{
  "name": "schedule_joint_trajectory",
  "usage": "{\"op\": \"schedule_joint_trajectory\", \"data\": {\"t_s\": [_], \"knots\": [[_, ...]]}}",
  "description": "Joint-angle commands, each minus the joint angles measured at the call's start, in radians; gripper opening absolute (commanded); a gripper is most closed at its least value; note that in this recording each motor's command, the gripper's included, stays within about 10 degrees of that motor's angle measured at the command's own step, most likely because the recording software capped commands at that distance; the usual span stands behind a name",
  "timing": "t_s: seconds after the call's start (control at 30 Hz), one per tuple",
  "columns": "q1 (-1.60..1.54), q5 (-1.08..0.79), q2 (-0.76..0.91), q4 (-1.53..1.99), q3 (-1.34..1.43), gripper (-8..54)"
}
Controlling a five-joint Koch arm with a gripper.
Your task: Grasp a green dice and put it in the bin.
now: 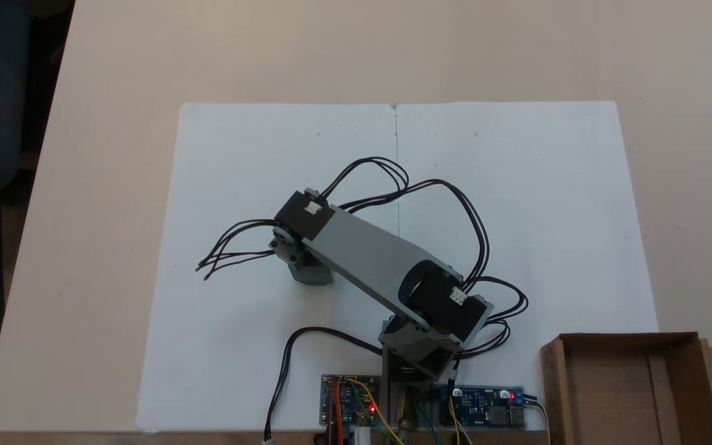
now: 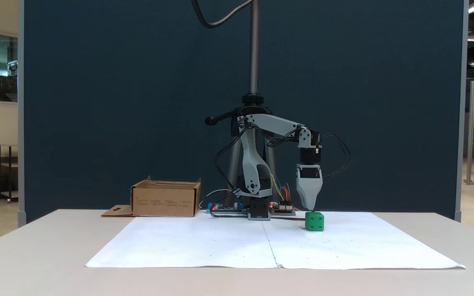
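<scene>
The green dice rests on the white paper, right of the arm's base in a fixed view. My gripper points straight down, its tip just above the dice's top, slightly towards its left side. I see a single tapered grey jaw from this side, so whether it is open or shut does not show. From above, the gripper covers the dice. The bin, a low brown cardboard box with a slotted side flap, stands left of the base; in the view from above the bin is at the lower right.
White paper sheets cover the middle of the beige table. Circuit boards with lit red LEDs and loose black cables lie around the arm's base. A camera stand pole rises behind the arm before a dark blue partition.
</scene>
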Motion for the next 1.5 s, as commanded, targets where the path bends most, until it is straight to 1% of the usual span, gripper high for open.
{"op": "schedule_joint_trajectory", "data": {"t_s": [0.0, 0.2, 0.47, 0.6, 0.73, 1.03, 1.47], "knots": [[-0.018, 0.106, -0.009, -0.04, -0.02, 41.7], [-0.043, 0.114, -0.06, -0.049, -0.018, 41.8], [-0.046, 0.114, -0.074, -0.112, 0.032, 42.0], [-0.049, 0.114, -0.064, -0.201, 0.089, 41.9], [-0.049, 0.114, -0.012, -0.276, 0.16, 41.9], [-0.049, 0.114, 0.009, -0.308, 0.195, 41.8], [-0.064, 0.112, -0.034, -0.388, 0.195, 41.6]]}}
